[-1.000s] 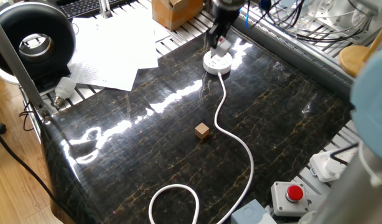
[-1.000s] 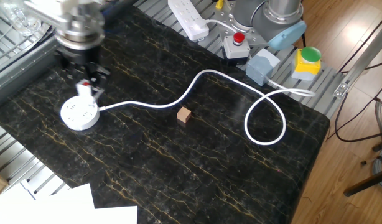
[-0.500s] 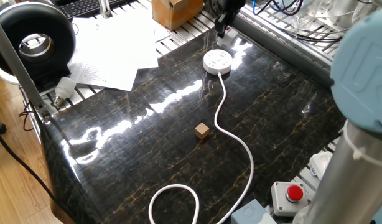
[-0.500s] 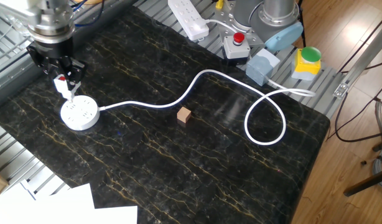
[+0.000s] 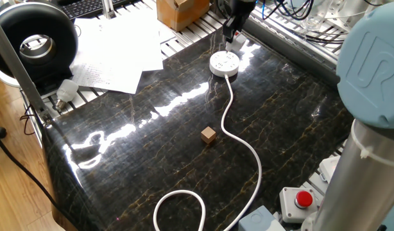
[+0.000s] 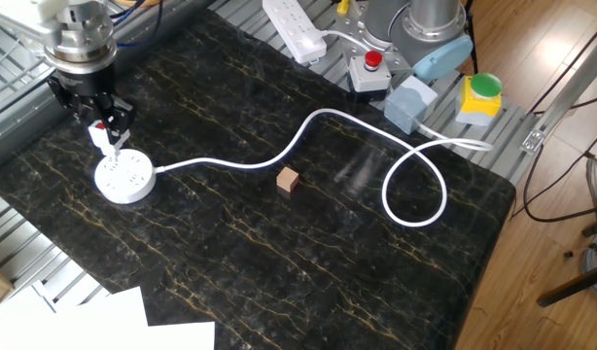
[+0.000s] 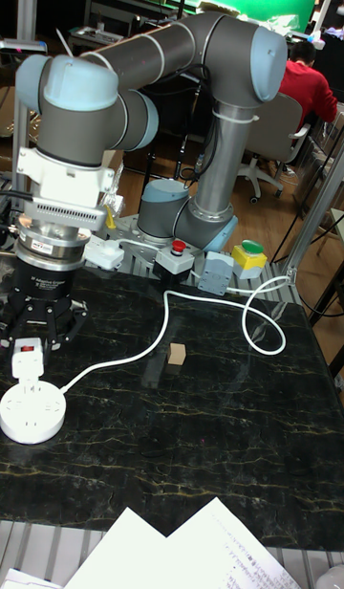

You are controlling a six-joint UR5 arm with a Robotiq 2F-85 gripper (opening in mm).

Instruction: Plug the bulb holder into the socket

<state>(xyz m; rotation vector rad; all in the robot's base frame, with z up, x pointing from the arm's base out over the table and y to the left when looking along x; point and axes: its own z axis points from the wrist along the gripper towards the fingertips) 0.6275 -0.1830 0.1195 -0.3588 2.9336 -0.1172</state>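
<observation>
Since half a second ago, the tool (image 6: 106, 127) has shifted only slightly, staying clamped on the one bulb holder (image 7: 27, 364), which hangs just above the rear edge of the one round socket (image 6: 124, 179) without being plugged in. On the tabletop (image 6: 279, 262) lie one socket with its single long white cord (image 5: 239, 138) and one small wooden cube (image 6: 288, 179).

The pale blue rounded joint cap of the grey robot arm (image 5: 370, 61) carries a raised mark that reads as "UR" in one fixed view. The printed white paper sheets (image 5: 113, 54) show text lines too small to read.
</observation>
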